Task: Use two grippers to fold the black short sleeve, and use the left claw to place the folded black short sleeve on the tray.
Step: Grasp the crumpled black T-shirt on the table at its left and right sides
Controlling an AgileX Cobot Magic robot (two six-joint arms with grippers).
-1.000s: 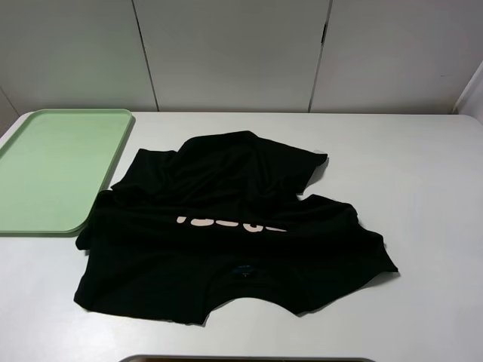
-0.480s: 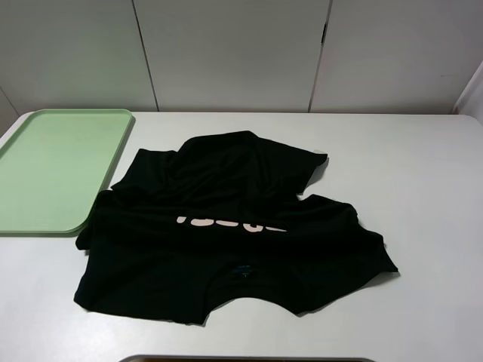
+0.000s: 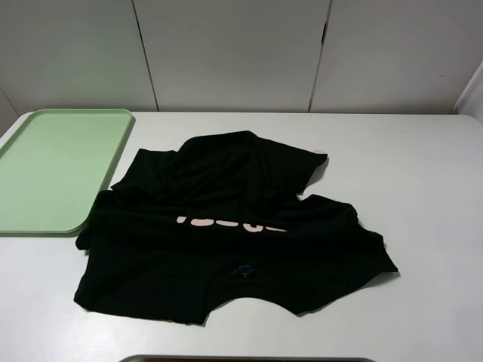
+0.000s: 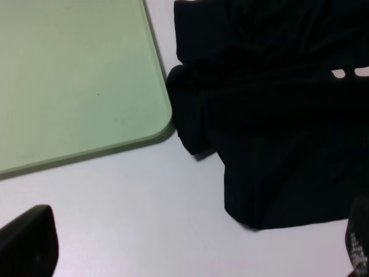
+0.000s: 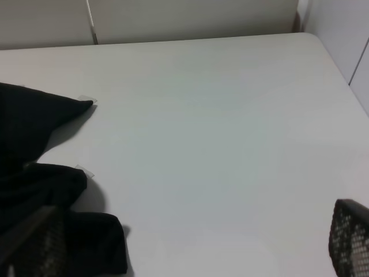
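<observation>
The black short sleeve (image 3: 226, 234) lies crumpled on the white table, white lettering (image 3: 230, 222) showing across its middle. One edge of it touches the pale green tray (image 3: 53, 170) at the left, which holds nothing. Neither arm shows in the exterior high view. In the left wrist view my left gripper (image 4: 190, 251) is open above bare table, near the shirt's corner (image 4: 277, 127) and the tray's corner (image 4: 75, 75). In the right wrist view my right gripper (image 5: 190, 242) is open, one of its fingers (image 5: 31, 242) over the shirt's edge (image 5: 34, 144).
Two small white paper strips (image 5: 86, 98) (image 5: 82, 169) lie on the table by the shirt's right edge. White wall panels stand behind the table. A grey edge (image 3: 245, 359) shows at the front of the exterior high view.
</observation>
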